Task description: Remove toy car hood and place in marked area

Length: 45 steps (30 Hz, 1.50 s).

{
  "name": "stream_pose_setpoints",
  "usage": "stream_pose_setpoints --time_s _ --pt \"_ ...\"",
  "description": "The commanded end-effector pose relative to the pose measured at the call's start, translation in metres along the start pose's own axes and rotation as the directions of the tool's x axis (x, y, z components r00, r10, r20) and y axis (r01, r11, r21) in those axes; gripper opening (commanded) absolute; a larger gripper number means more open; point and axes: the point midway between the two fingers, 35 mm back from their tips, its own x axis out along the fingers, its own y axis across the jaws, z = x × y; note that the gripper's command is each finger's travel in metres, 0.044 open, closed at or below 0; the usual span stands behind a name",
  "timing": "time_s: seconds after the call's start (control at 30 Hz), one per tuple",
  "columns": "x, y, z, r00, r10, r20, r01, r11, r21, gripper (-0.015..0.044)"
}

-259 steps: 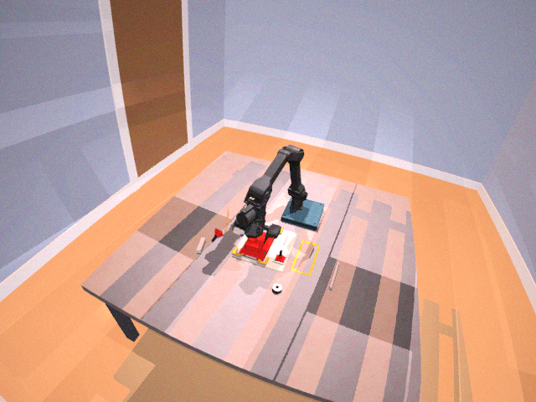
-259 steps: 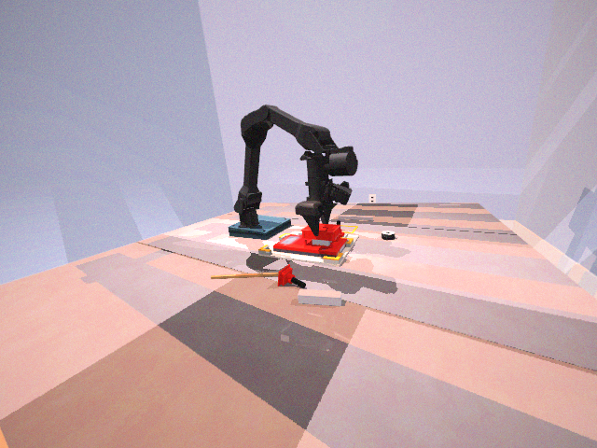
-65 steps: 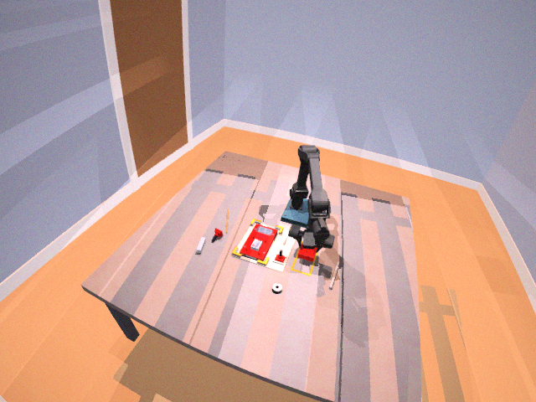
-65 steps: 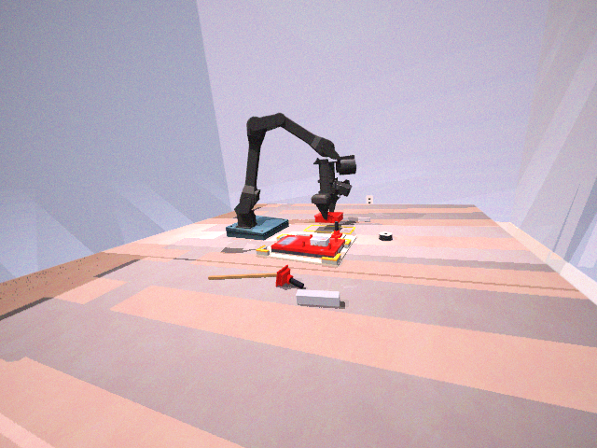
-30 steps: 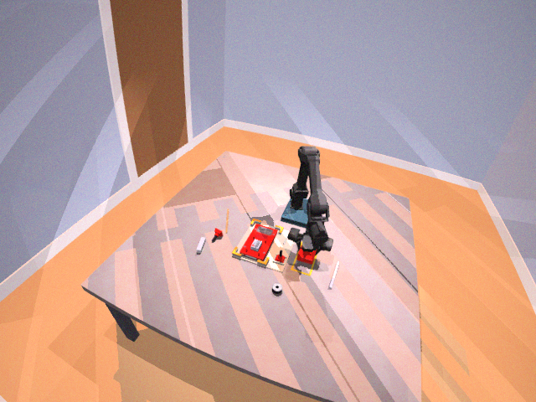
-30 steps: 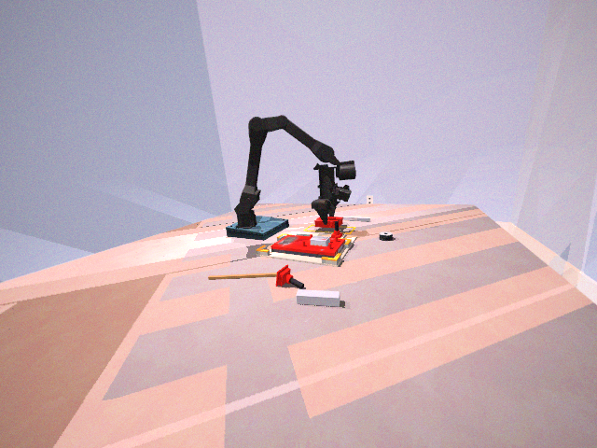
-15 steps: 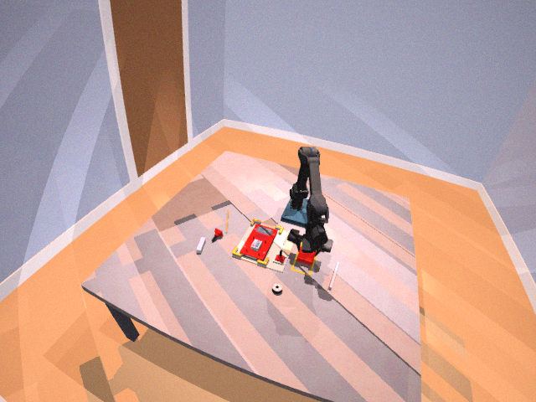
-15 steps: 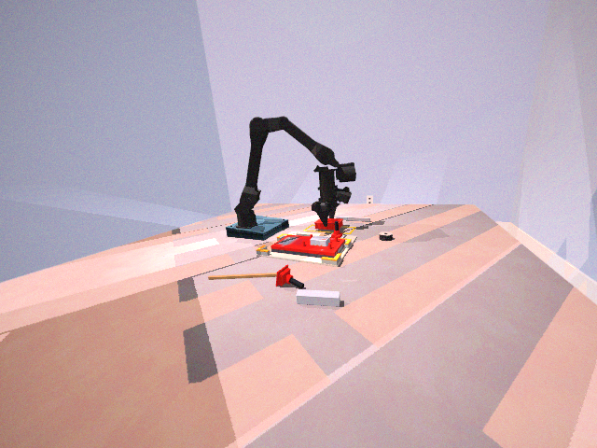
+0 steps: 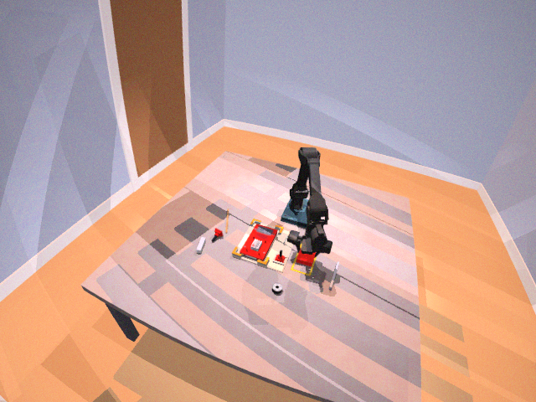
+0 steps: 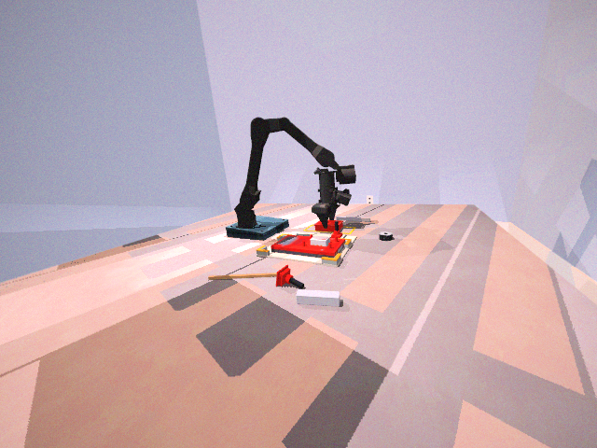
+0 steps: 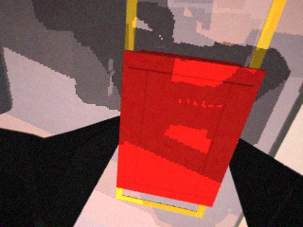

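My gripper [image 9: 307, 253] [image 10: 328, 222] [image 11: 174, 131] points down and is shut on the red hood [image 9: 305, 260] [image 10: 327, 225] [image 11: 166, 118], with one black finger on each side of it. The hood is level, low over the marked area, a yellow outline [image 9: 301, 271] [image 11: 131, 19] on the table. In the wrist view the outline shows beyond both ends of the hood. I cannot tell whether the hood touches the table. The red toy car [image 9: 265, 247] [image 10: 294, 246] sits on a cream tray with yellow corners, a white block showing on it.
A small red part with a black stem [image 9: 280, 258] stands at the tray's near end, beside the marked area. A black and white wheel [image 9: 276, 288] [image 10: 385, 235] and a pale stick [image 9: 334, 275] lie nearby. A white bar [image 9: 200, 244] [image 10: 318, 298] and an orange stick [image 9: 226, 221] [image 10: 241, 276] lie beyond the car.
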Motion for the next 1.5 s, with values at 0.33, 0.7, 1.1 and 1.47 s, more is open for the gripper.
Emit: stream_pose_setpoints --time_s 0.33,0.7,1.1,1.47 --pt "0.0 0.0 0.0 1.0 0.0 0.0 0.0 1.0 0.0 0.0315" --pt "-0.045 0.002 0.002 1.0 -0.004 0.002 0.004 1.0 0.0 0.044" --pt "-0.072 0.001 0.0 1.0 -0.007 0.002 0.007 1.0 0.0 0.044" --pt "-0.072 0.001 0.0 1.0 -0.007 0.002 0.007 1.0 0.0 0.044"
